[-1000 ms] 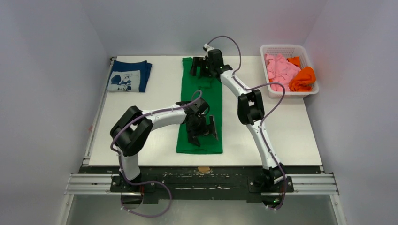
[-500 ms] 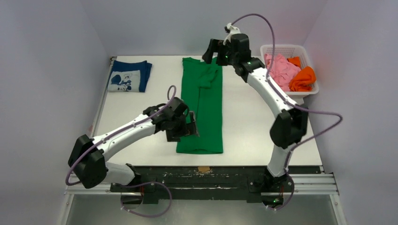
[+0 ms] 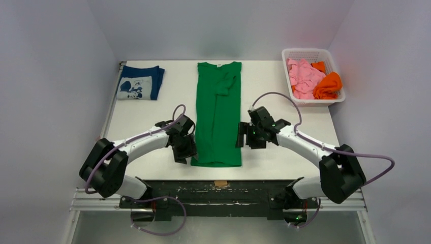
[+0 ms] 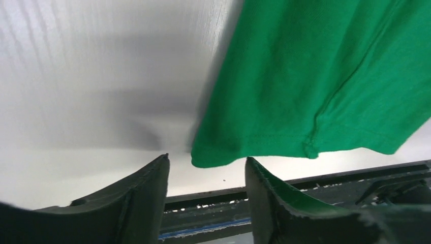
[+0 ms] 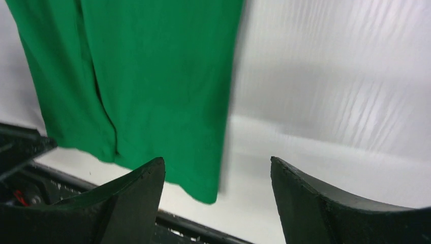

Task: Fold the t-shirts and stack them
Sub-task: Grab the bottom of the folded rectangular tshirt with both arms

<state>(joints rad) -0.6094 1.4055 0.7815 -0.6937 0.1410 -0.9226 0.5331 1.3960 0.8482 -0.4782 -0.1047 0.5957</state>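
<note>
A bright green t-shirt [image 3: 218, 117] lies flat mid-table, folded lengthwise into a long strip with its collar at the far end. My left gripper [image 3: 187, 152] stands open at the shirt's near left corner. In the left wrist view that green corner [image 4: 218, 155] sits just ahead of the gap of the gripper [image 4: 207, 158], and nothing is clamped. My right gripper [image 3: 241, 138] is open beside the shirt's right edge near its hem. In the right wrist view the near right corner [image 5: 208, 190] lies between the spread fingers of the gripper [image 5: 217, 160]. A folded navy t-shirt [image 3: 140, 83] with a white print rests at the far left.
A white basket [image 3: 335, 99] at the far right holds crumpled pink [image 3: 304, 76] and orange [image 3: 329, 84] t-shirts. The table's near edge and a black rail [image 3: 218, 185] run just in front of both grippers. Grey walls enclose the table on three sides.
The right arm swung from the shirt's collar end down to its near right edge. The left gripper slid off the cloth to the near left corner. Both pairs of jaws narrowed somewhat.
</note>
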